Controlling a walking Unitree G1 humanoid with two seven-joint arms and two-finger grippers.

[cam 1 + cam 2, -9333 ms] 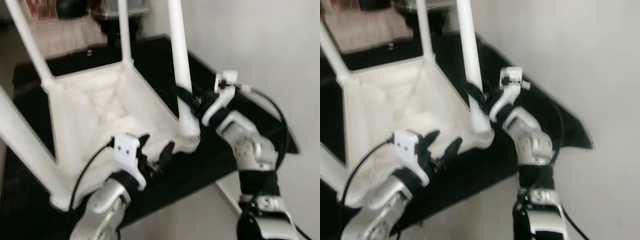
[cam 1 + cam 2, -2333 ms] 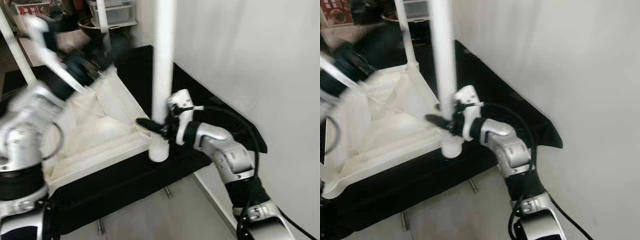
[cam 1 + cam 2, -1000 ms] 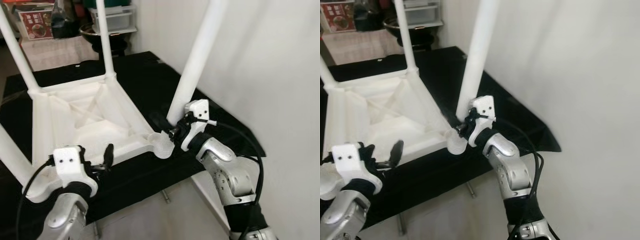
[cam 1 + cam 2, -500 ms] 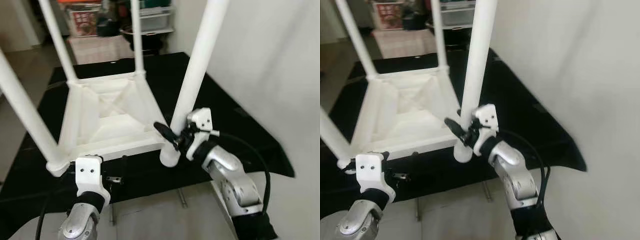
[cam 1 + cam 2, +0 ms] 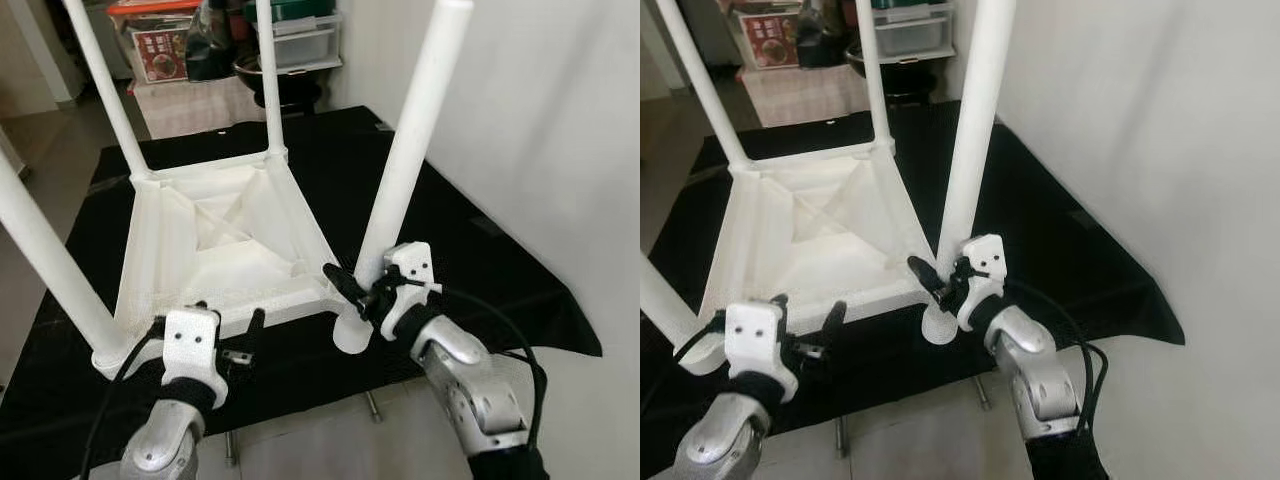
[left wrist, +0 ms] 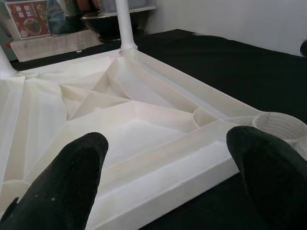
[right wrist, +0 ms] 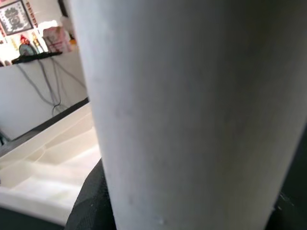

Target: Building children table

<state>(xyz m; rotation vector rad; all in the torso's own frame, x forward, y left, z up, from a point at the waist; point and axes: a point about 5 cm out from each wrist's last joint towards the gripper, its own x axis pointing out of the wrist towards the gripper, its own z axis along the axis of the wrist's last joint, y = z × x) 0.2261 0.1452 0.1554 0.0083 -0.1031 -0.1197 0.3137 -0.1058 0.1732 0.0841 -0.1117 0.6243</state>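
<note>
A white children's table (image 5: 215, 255) lies upside down on a black cloth (image 5: 470, 270). Three white legs stand up from it: two at the far corners and one at the near left (image 5: 50, 265). My right gripper (image 5: 350, 282) is shut on a fourth white leg (image 5: 410, 150), low on its shaft. That leg leans slightly, and its lower end (image 5: 350, 335) sits right at the table's near right corner. A threaded socket (image 6: 280, 128) at that corner looks open in the left wrist view. My left gripper (image 5: 228, 325) hovers open just in front of the table's near edge (image 6: 158, 177).
A white wall (image 5: 540, 120) runs close along the right. Behind the cloth stand storage boxes (image 5: 155, 45), a dark bag and a black bowl (image 5: 285, 75). The cloth's front edge (image 5: 300, 395) drops to a tiled floor, with thin metal feet (image 5: 372, 405) under it.
The head view has shifted. The leg in my right gripper now leans more to the right, with its lower end down by the corner. My left gripper stays open at the near edge.
</note>
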